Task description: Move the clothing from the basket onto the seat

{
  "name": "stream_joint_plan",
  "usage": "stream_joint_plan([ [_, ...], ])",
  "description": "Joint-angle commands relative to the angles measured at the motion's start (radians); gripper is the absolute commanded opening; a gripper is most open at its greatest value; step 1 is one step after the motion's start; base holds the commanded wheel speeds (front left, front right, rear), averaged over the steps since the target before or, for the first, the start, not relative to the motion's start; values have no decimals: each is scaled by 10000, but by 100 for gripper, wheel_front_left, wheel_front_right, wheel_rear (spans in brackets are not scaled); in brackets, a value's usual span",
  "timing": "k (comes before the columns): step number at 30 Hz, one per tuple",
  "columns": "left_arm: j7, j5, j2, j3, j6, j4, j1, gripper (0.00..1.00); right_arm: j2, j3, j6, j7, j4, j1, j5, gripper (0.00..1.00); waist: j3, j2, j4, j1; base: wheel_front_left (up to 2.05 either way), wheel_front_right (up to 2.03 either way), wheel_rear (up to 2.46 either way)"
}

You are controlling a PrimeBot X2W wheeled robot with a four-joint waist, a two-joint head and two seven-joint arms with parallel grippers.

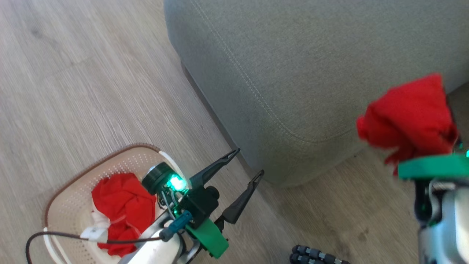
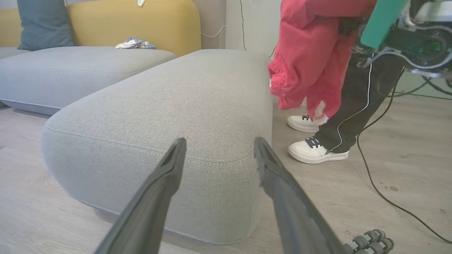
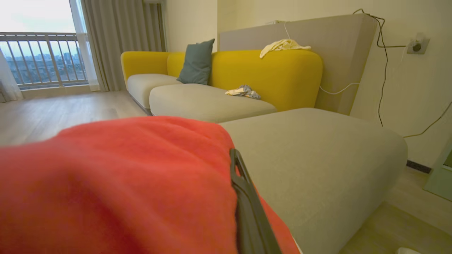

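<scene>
1. seat: grey woven upholstery, rounded corners, pale stitched seam. Its long axis runs away from the left wrist camera.
2. red garment: soft crumpled fabric with a gathered cuff. It hangs in the air just beside the seat's corner, long axis vertical, cuff lowest.
3. right gripper: fingers clamped on the red garment's upper end; one dark finger lies against the fabric.
4. basket: cream perforated plastic, rounded-rectangular, brown rim, white handle. It stands on the wood-look floor near the seat.
5. second red garment: bunched, white-trimmed, lying in the basket.
6. left gripper: fingers spread apart and empty, between basket and seat, pointing towards the seat.
</scene>
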Motion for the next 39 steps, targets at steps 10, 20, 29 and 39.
stream_joint_plan([
  [10, -51, 326, 598, 140, -8, -756, -643, 100, -1104, 44, -2, -94, -331, -2885, -65, 0, 1527, 0, 445, 0, 0, 0, 0],
  [20, -51, 234, 1674, -209, -8, -1203, -1379, 100, -1778, 144, -2, -94, 1048, -5979, 231, 0, 3318, 0, 856, 0, 0, 0, 0],
  [29, -51, 46, 2101, -428, -8, -1409, -1699, 100, -2600, -795, -2, -75, 4289, -8695, 1074, 0, 4331, 0, 1361, 0, 0, 0, 0],
  [39, -51, 20, 2226, -469, -8, -1520, -1931, 100, -3329, -1416, -2, -86, 7160, -10100, 437, 0, 5050, 0, 2033, 0, 0, 0, 0],
])
